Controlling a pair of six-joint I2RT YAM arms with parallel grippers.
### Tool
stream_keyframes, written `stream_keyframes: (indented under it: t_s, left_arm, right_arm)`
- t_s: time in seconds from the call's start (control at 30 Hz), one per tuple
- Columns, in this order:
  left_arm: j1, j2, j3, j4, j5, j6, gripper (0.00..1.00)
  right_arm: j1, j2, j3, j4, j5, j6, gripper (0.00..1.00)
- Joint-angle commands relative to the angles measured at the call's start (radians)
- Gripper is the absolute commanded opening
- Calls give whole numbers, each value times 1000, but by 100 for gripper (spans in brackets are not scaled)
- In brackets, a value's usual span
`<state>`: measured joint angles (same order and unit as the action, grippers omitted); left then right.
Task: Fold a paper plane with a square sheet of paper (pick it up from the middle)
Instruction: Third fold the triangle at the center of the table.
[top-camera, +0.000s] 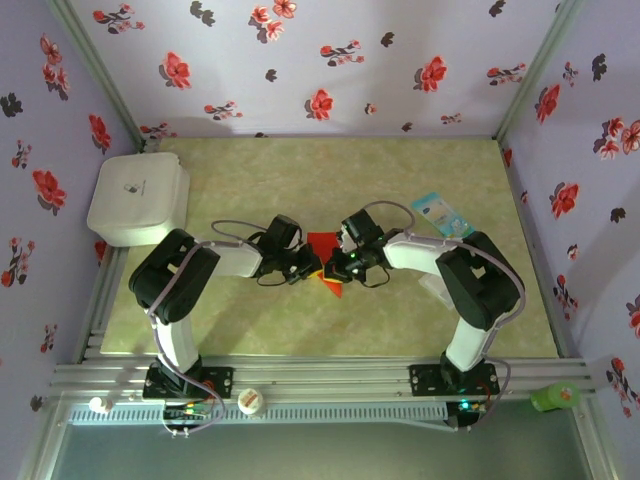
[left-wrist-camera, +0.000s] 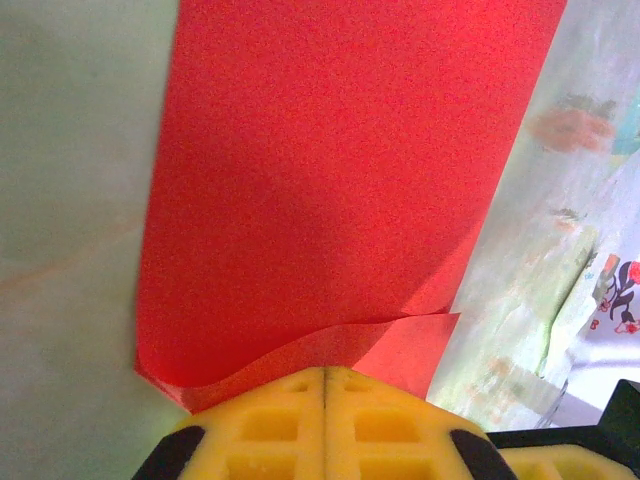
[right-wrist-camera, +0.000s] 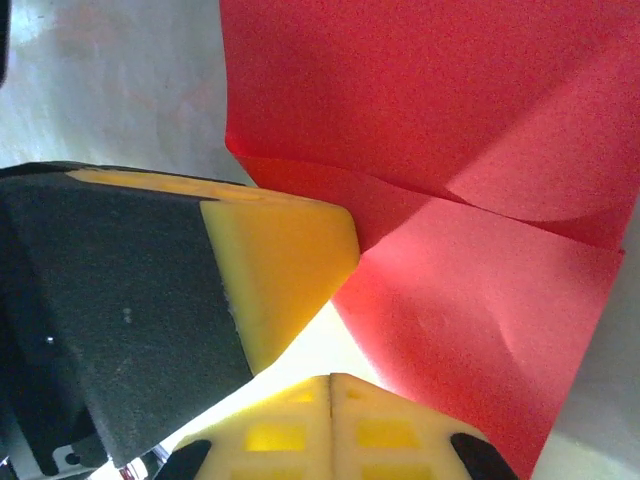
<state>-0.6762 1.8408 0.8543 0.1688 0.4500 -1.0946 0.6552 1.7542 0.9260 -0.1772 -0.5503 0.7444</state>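
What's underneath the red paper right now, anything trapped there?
The pale tabletop shows along both sides of the square sheet of paper. At the fold, one red layer overlaps another. Whatever sits directly beneath the sheet is covered, so I cannot tell.

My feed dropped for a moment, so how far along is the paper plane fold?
Done: the red sheet of paper carries overlapping folded flaps, seen from both wrists. In hand: the left gripper and right gripper, both shut, meet at its edge, apparently pressing a crease. Remaining: no narrow pointed dart yet, so further folds are due.
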Motion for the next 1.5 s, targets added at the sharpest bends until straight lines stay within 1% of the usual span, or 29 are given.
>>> stream_keyframes:
  t_s: [0.0,0.23,0.33,0.4,0.47,0.6,0.7,0.8,1.07,1.2,1.47]
  left_arm:
    - [-7,15,-21,-83,-66,-2,0]
    - [5,12,3,-97,-43,14,0]
    - [18,-6,15,-110,-37,25,0]
    - [27,-25,26,-110,-17,31,4]
    - [30,-45,39,-117,-12,42,6]
    - [24,-67,46,-130,-1,52,3]
    - [18,-54,36,-140,7,51,0]
    - [10,-28,39,-126,30,54,0]
    - [6,11,62,-147,-9,60,2]
    - [12,23,56,-204,-77,71,2]
    - [83,29,34,-241,-117,112,2]
  right_arm:
    - [1,41,-9,19,9,11,2]
    - [-3,75,-90,29,39,-3,2]
    - [-6,77,-117,56,18,5,2]
    - [-7,77,-122,59,18,7,2]
    - [-8,77,-116,49,20,0,2]
    - [-12,74,-108,38,23,-6,2]
    - [-15,74,-102,35,26,-5,2]
    - [-16,79,-96,33,26,-5,2]
    - [-16,81,-98,21,33,-9,2]
    - [-16,79,-99,9,36,-18,2]
    - [-16,68,-107,4,43,-23,1]
